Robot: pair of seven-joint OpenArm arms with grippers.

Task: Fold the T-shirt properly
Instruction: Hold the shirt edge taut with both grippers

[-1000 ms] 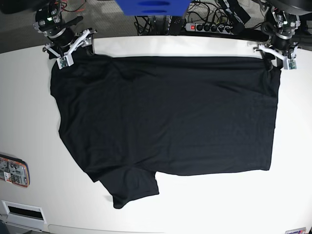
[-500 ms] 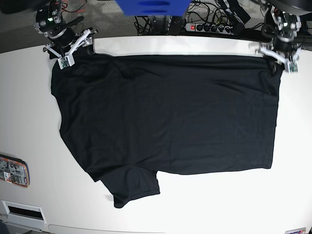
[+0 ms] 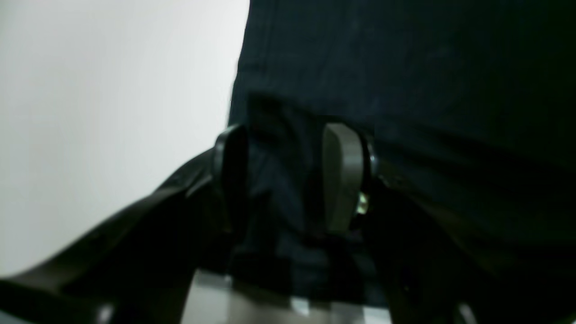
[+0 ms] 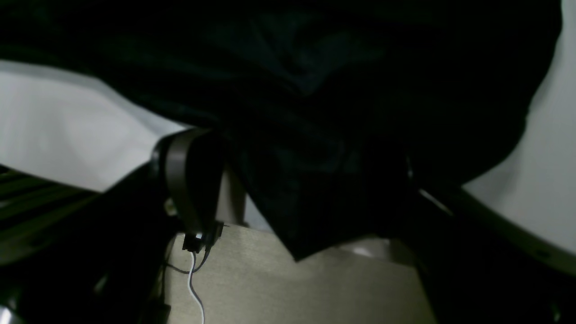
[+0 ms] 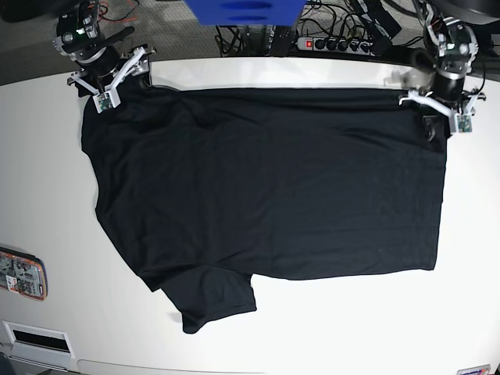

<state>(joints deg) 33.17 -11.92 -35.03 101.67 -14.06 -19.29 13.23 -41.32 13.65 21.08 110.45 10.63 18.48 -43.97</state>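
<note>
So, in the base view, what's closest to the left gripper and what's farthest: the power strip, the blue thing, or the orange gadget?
From the left gripper, at the top right:
1. The power strip, just behind the table's far edge.
2. The blue thing, top middle.
3. The orange gadget, at the left edge, across the T-shirt.

T-shirt (image 5: 266, 183) — black, spread flat, one sleeve out
</note>
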